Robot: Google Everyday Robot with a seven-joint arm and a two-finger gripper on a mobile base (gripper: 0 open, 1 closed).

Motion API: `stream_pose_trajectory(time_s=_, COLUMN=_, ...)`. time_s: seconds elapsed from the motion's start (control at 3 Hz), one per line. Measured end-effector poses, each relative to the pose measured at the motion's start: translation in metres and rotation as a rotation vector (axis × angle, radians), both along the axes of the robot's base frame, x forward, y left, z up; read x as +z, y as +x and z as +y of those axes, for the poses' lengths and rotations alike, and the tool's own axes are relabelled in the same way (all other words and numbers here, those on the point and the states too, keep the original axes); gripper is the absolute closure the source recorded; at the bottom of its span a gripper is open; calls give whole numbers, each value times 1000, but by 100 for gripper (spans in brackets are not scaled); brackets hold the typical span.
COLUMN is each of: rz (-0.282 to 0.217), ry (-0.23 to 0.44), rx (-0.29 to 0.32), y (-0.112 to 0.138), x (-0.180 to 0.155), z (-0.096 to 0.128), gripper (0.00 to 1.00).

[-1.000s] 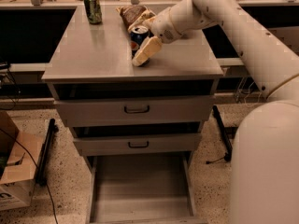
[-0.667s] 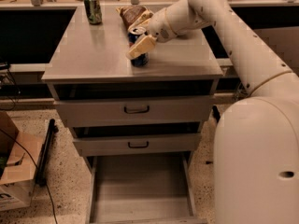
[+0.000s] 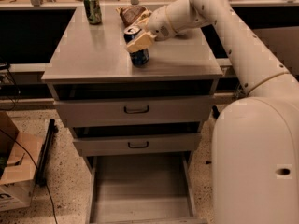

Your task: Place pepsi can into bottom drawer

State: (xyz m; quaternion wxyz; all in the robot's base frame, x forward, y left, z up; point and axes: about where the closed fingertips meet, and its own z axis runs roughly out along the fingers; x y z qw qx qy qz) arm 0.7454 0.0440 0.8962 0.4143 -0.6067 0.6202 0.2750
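over the last second the gripper [image 3: 136,39] had shifted only a little as its jaws closed in, and the can [image 3: 139,56] had stayed about where it stood. the jaws looked clamped on the can, one pale finger [image 3: 139,41] lying across its front. the can sat tilted, silver end leaning back-left, low over the top near the front edge and right of centre. since the jaws had only just closed in on it, i judged the grasp under way and the carry yet to start. the bottom drawer [image 3: 140,190] stood pulled out below, floor bare, well apart from the can; the can had yet to clear the edge and come down past the two upper drawers.

the far finger was hidden behind the can. whether the can's base touched the top i could not tell. a brown thing [image 3: 131,14] behind the gripper was unclear. the drawer's front was cut off by the frame.
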Motion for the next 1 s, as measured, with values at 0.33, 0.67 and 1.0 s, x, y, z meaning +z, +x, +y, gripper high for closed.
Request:
stream_pose_trajectory(time_s=0.33, rz=-130, ry=-41, rx=19, y=-39, x=33, z=-17, gripper=100)
stream_pose_trajectory(time_s=0.67, rz=-273, ry=-77, rx=15, y=-91, x=67, z=-38, gripper=100)
stream_pose_trajectory(time_s=1.0, rz=-305, ry=-36, rx=-26, y=-140, x=73, z=-48, gripper=100)
